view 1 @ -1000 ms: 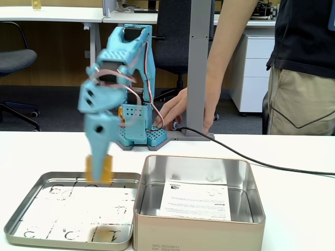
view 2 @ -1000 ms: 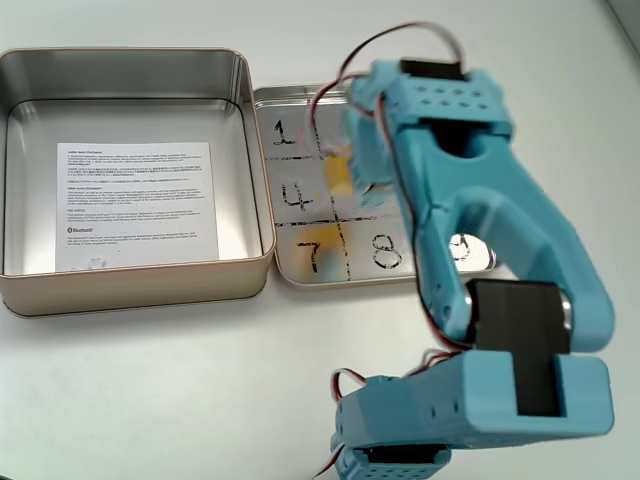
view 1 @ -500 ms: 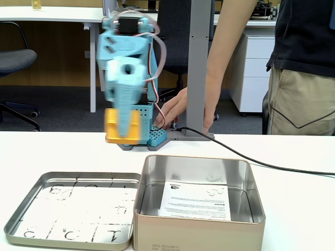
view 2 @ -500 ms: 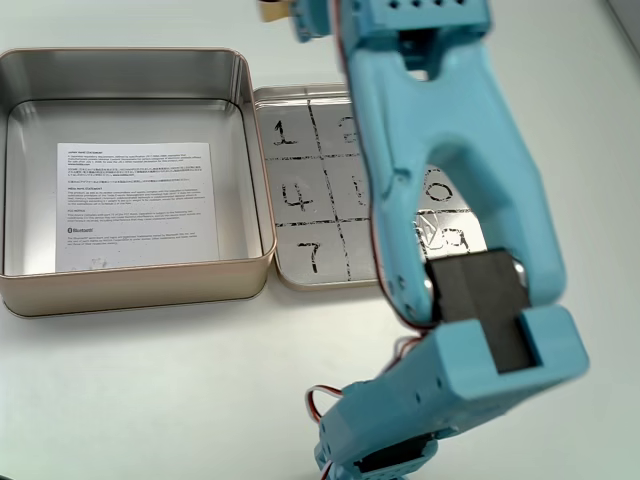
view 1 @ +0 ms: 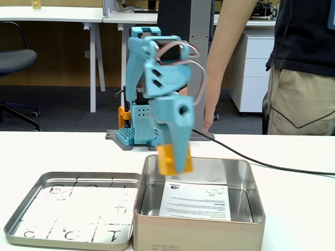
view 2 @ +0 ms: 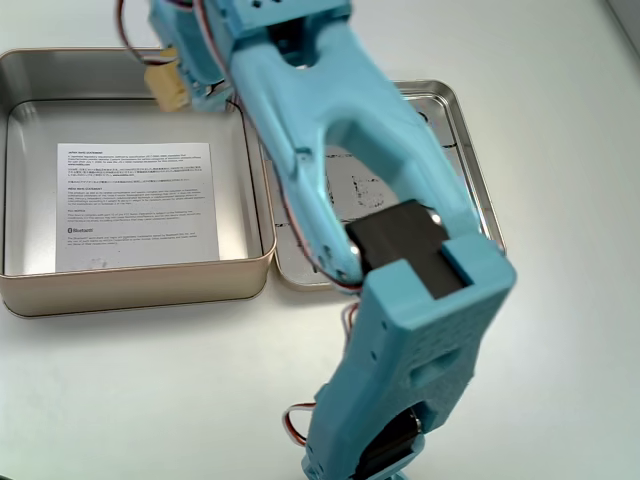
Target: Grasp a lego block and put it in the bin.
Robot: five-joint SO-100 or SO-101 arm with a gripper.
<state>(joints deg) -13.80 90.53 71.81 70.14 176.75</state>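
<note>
- Gripper (view 1: 177, 159): clenched on the lego block (view 1: 168, 159), block pinched between the two blue fingers. In the front fixed view the block hangs in the air at about rim level of the bin (view 1: 199, 230), over its left part. Slight motion blur, so exact finger contact can't be read.
- Same block seen from above in the other fixed view (view 2: 166, 88): held at the far edge of the bin (view 2: 120, 285), over or just inside the front wall. Can't tell which.
- Bin: deep square silver tin, open top, nothing in it but the white printed sheet (view 1: 196, 201) on the floor. Sits touching the shallow tray (view 1: 21, 219) w/ black number markings.
- Handling, my judgement: block looks like hard moulded plastic, rigid, light, prob. hollow. No sag or squash under the grip. Smooth faces, so somewhat slippery against plastic fingers.
- Where to hold: on two opposite flat side faces, near mid-height, as appears to be the case now. Corner or edge grip would likely let it twist out.
- Fragility: low. Should survive a drop into the tin, though a hard block on thin metal may bounce, and the paper liner gives little damping.
- Risk: release this close to the front rim could clip the wall and send it outside. More travel toward bin centre looks advisable first.
- Bystander: a person (view 1: 303, 68) stands behind the table, a hand (view 1: 207, 123) lowered near the arm's base (view 1: 137, 137). Black cable (view 1: 261, 162) runs across the table behind the bin, clear of the drop zone.
</note>
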